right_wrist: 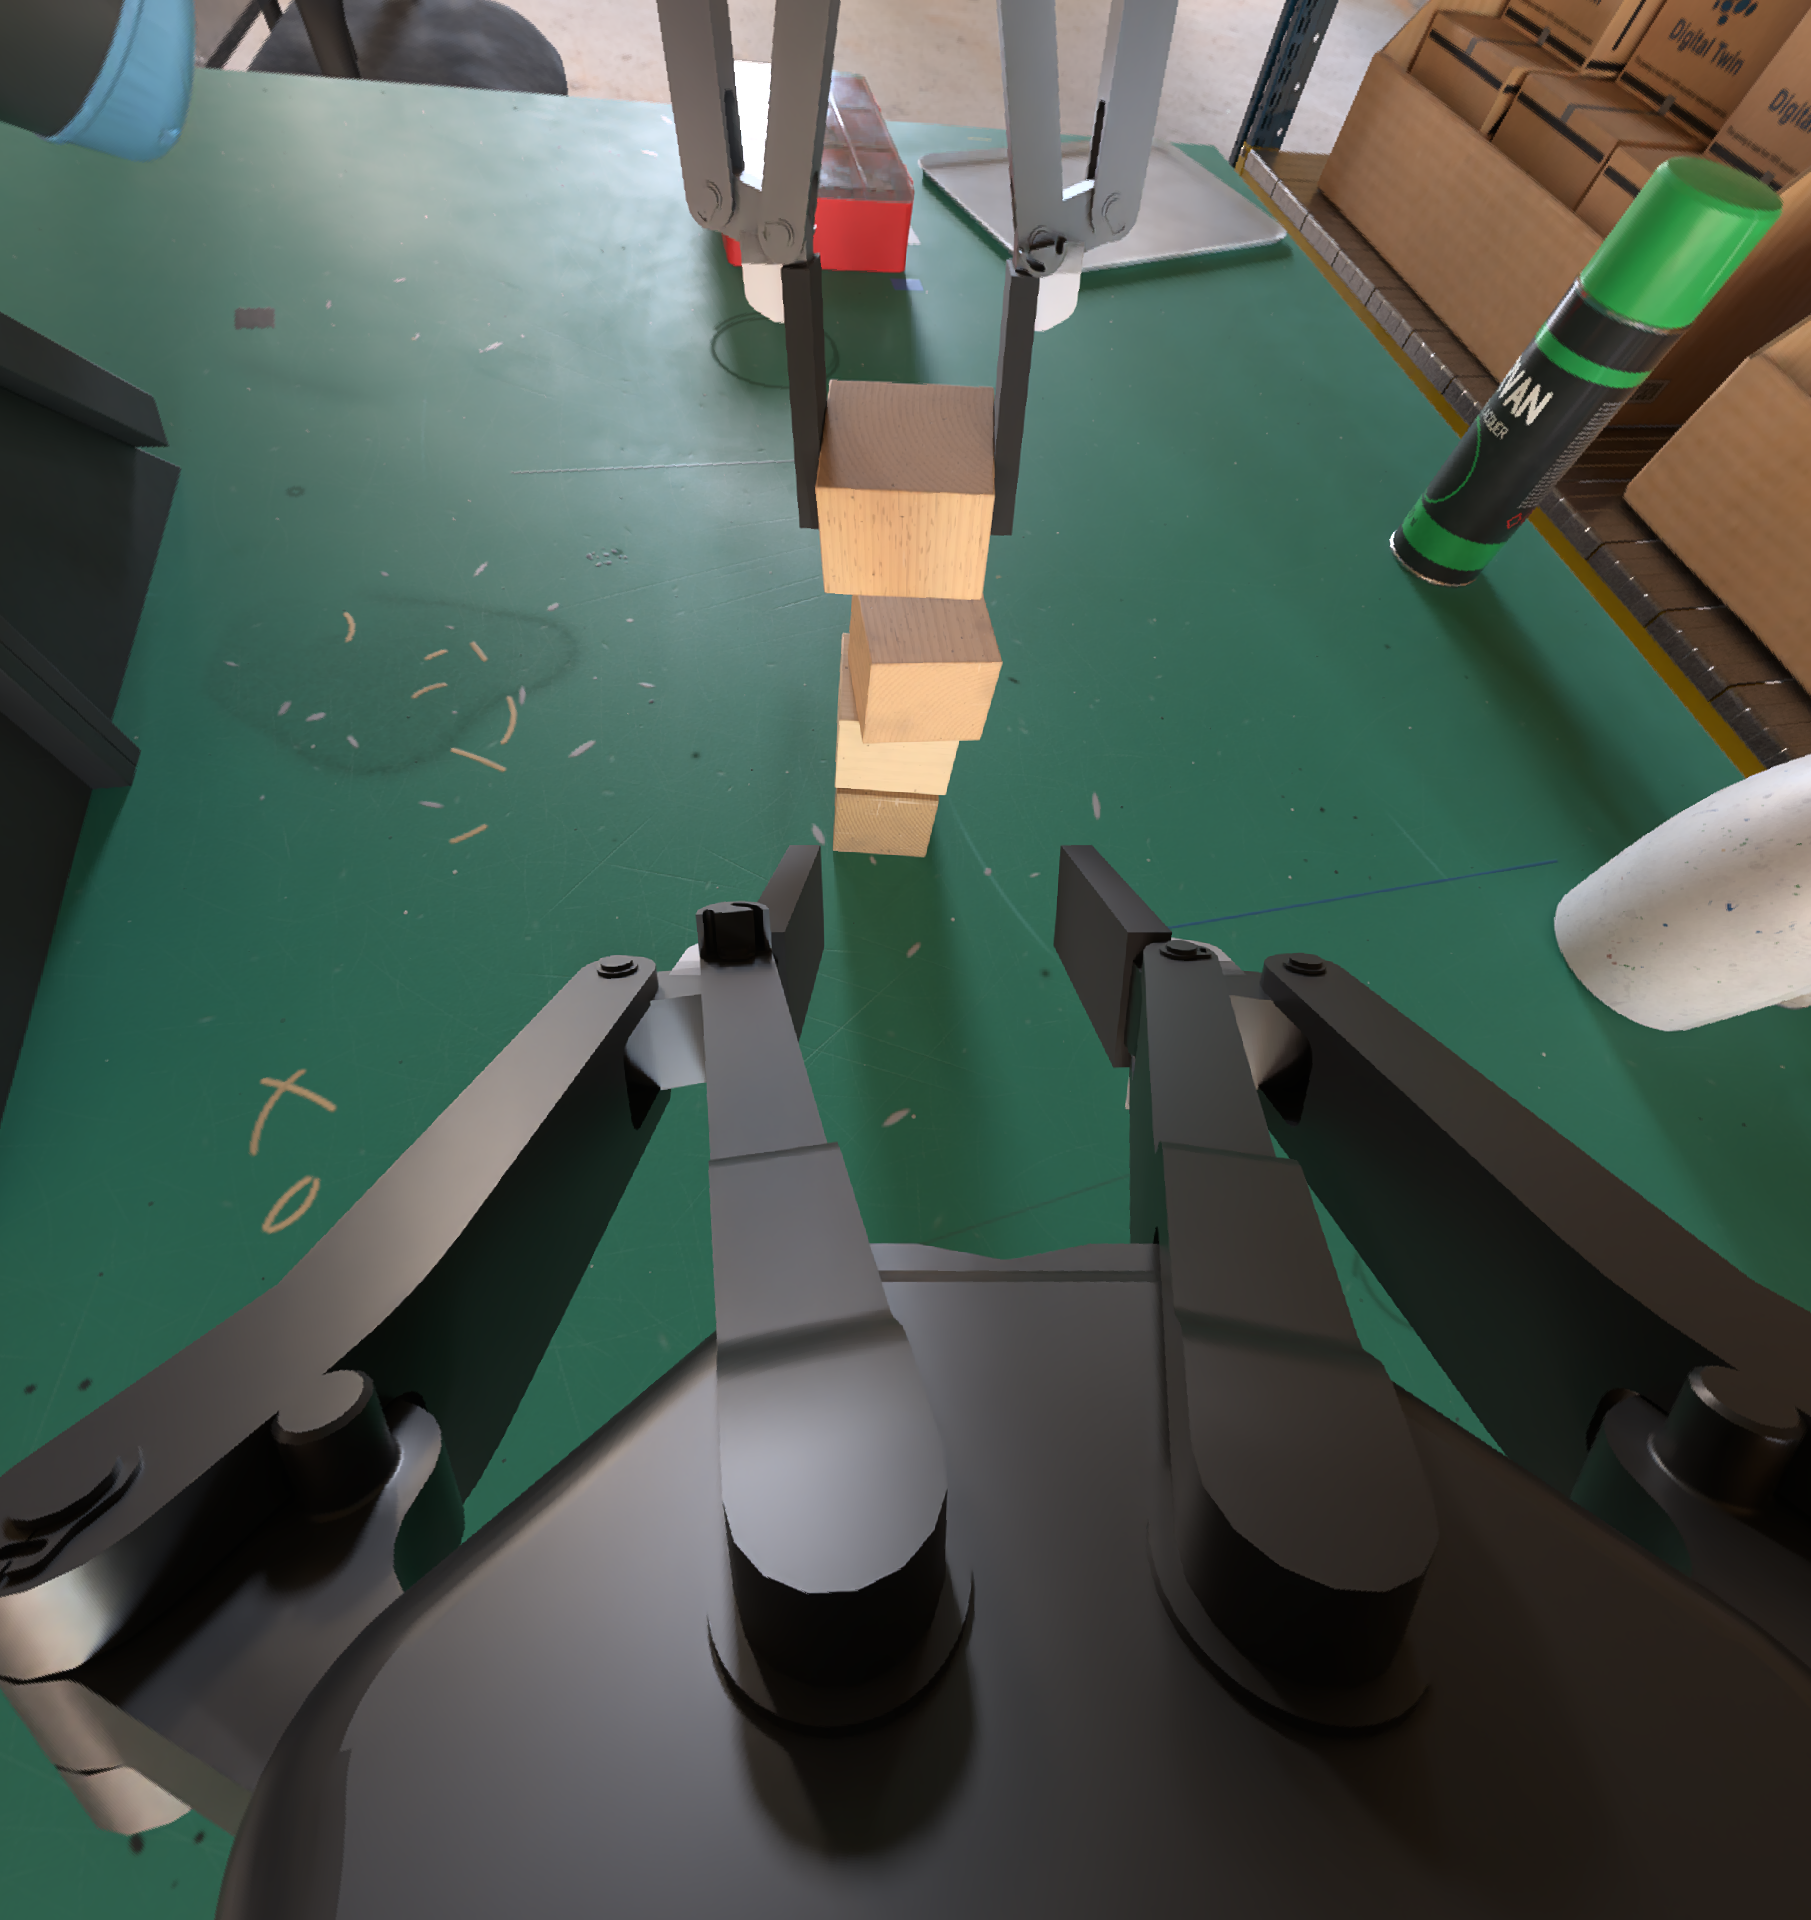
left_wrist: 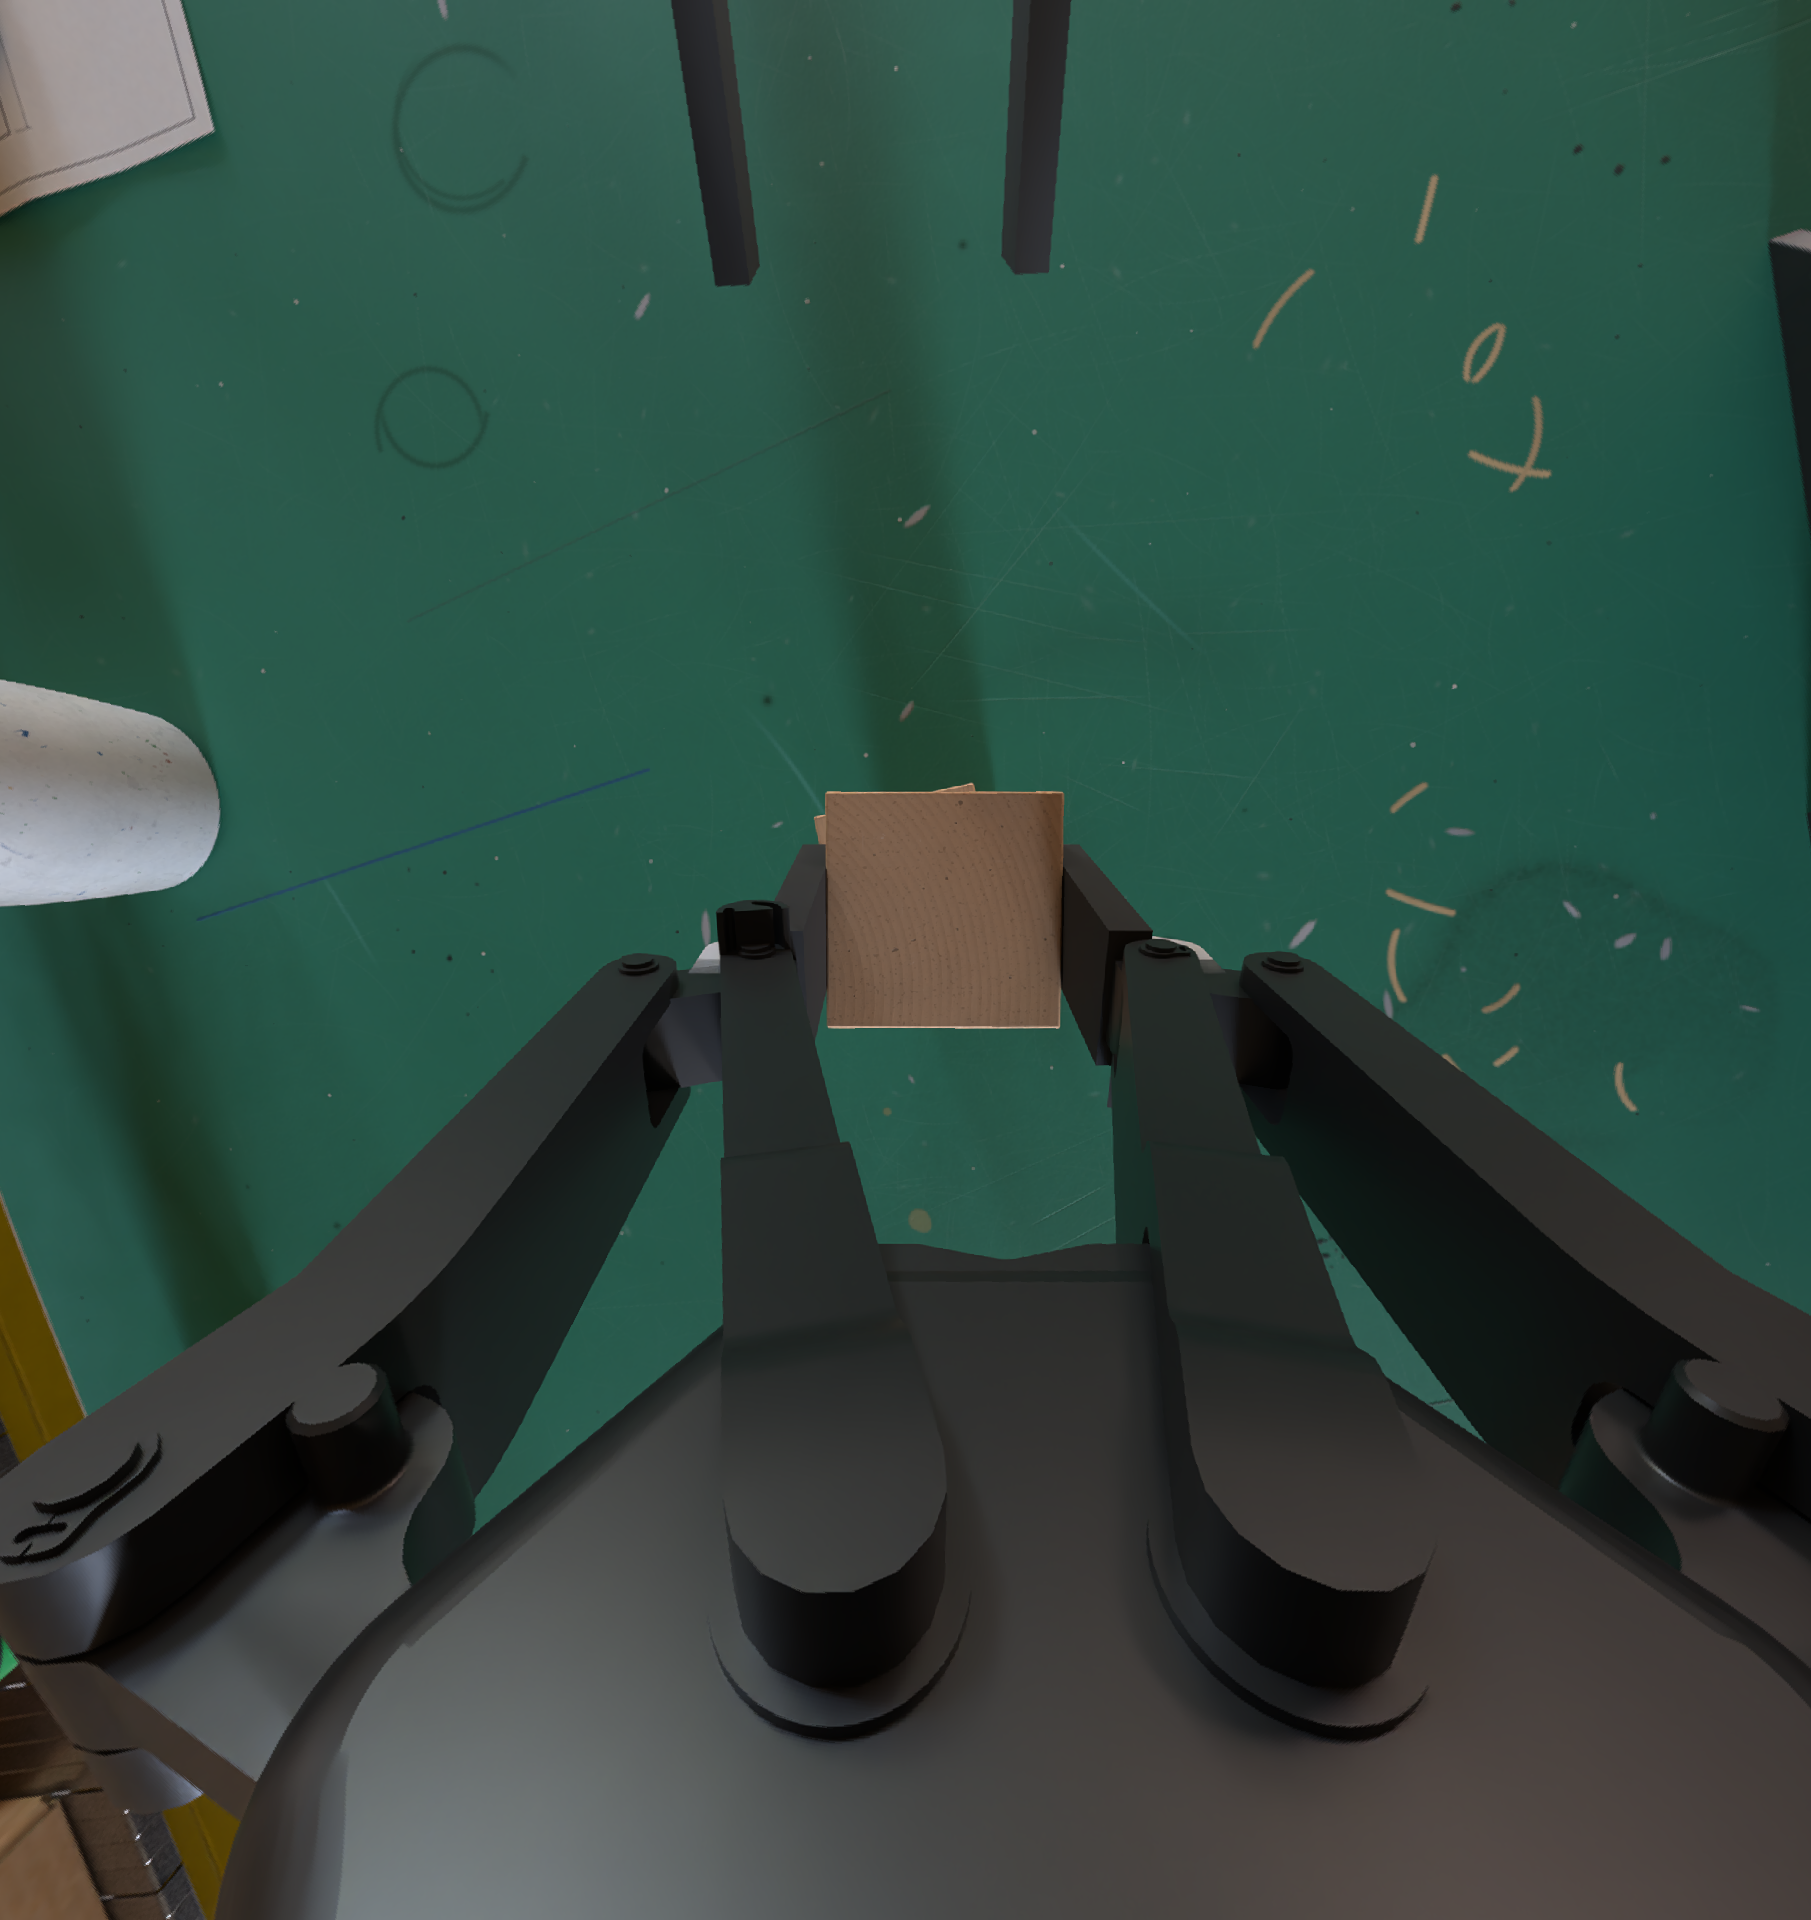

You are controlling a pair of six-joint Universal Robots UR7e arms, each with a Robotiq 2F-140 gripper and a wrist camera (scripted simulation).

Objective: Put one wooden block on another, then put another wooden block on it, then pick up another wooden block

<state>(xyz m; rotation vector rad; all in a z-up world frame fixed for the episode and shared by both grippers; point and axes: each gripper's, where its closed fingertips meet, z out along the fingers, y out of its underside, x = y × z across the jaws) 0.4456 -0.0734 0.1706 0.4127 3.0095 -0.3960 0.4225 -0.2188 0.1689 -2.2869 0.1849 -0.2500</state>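
Your stack of three wooden blocks [right_wrist: 896, 748] stands done on the bench [right_wrist: 568, 436]; left end effector [left_wrist: 945, 914] pinches the fourth block [left_wrist: 942, 909] above it, right end effector [right_wrist: 937, 904] spread, empty.

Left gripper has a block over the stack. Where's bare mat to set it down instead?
Bare green mat lies between the stack and the green spray can, and left of the stack toward the dark box. Crowded: the far edge by the red box, and around the white object.
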